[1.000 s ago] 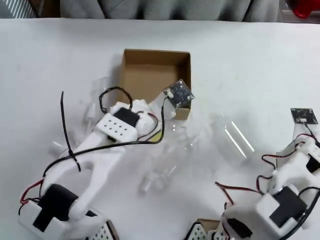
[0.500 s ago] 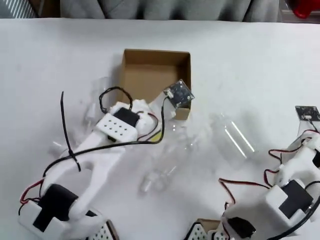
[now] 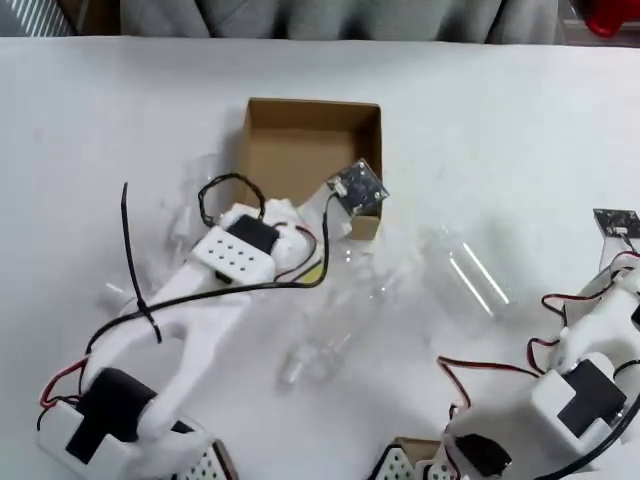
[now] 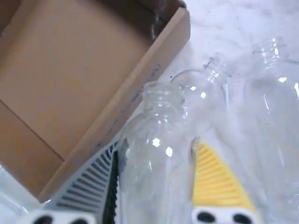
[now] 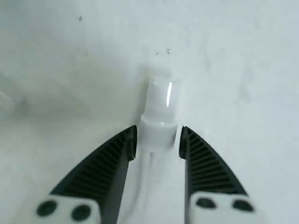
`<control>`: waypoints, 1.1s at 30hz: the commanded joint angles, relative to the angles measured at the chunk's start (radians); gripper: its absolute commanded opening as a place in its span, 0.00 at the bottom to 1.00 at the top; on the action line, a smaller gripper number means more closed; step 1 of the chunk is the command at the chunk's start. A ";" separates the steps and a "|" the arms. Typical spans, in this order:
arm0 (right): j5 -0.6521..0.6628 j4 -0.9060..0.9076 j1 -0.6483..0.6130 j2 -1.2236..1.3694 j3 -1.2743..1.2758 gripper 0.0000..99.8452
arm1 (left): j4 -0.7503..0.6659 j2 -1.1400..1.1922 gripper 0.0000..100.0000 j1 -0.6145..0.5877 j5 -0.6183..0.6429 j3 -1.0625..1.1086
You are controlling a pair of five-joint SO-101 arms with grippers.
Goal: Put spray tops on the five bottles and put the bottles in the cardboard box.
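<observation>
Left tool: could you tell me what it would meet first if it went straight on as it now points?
Probably the wall of the cardboard box: the left tool, shut on a clear bottle, aims its neck there, though depth is unclear.

Light is bright, even and diffuse, apparently from overhead. High view: the white bench is near washed out, and the lying bottle registers mainly as thin streaks of glare. Shadows are soft and short, with a darker band along the inner walls of the cardboard box. Left wrist view: small specular spots on the held bottle. Right wrist view: one bright highlight on the spray top, with faint shading around it.
</observation>
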 commanded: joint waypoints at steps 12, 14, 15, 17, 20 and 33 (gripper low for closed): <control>0.011 0.010 0.002 -0.007 -0.046 0.11 | -0.014 -0.062 0.08 -0.010 0.012 -0.005; 0.012 0.010 -0.005 -0.007 -0.046 0.11 | 0.005 -0.062 0.08 -0.010 0.012 -0.011; 0.012 0.010 -0.010 -0.007 -0.046 0.11 | 0.009 -0.062 0.08 -0.010 0.012 -0.012; 0.028 0.015 -0.019 -0.007 -0.043 0.11 | 0.011 -0.062 0.08 -0.008 0.012 -0.012; 0.035 0.018 -0.025 -0.007 -0.041 0.11 | 0.011 -0.062 0.08 -0.010 0.012 -0.012; 0.032 0.016 -0.025 -0.007 -0.041 0.14 | 0.011 -0.062 0.08 -0.010 0.012 -0.012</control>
